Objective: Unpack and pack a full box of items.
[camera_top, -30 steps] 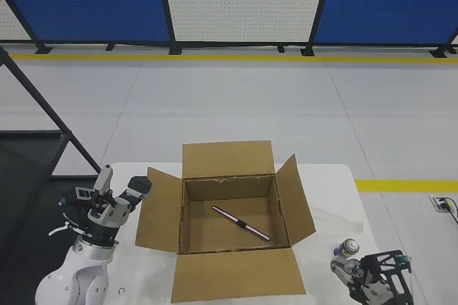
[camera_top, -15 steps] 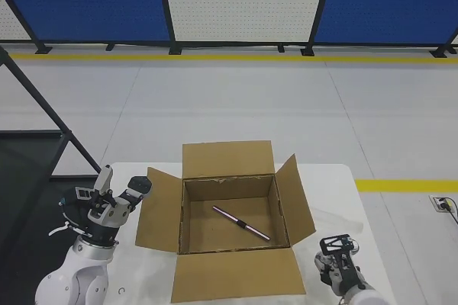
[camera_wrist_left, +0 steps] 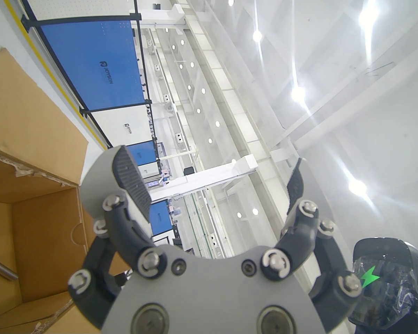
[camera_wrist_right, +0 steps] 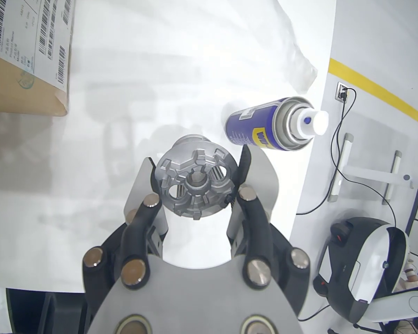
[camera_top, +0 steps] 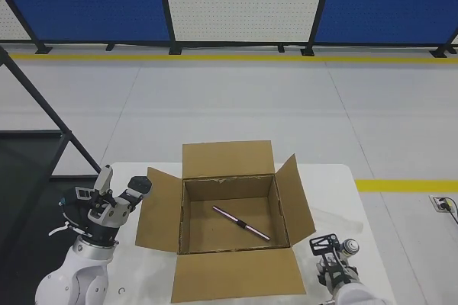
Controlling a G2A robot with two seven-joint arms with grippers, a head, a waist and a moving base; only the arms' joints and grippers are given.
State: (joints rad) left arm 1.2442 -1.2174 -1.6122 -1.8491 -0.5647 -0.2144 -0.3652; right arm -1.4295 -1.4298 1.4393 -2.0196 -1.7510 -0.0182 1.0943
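Clamping a hub (camera_wrist_right: 195, 189) just beside the can (camera_wrist_right: 264, 128), the right gripper (camera_wrist_right: 198, 168) could topple that can on lifting; left gripper (camera_wrist_left: 211, 172) gapes empty.

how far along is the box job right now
Done: the spray can stands out on the table, and the open box shows only a thin rod. In hand: the right gripper is shut on a metal hub beside the can. Left, if unpacking: the rod; the left gripper is open, empty.
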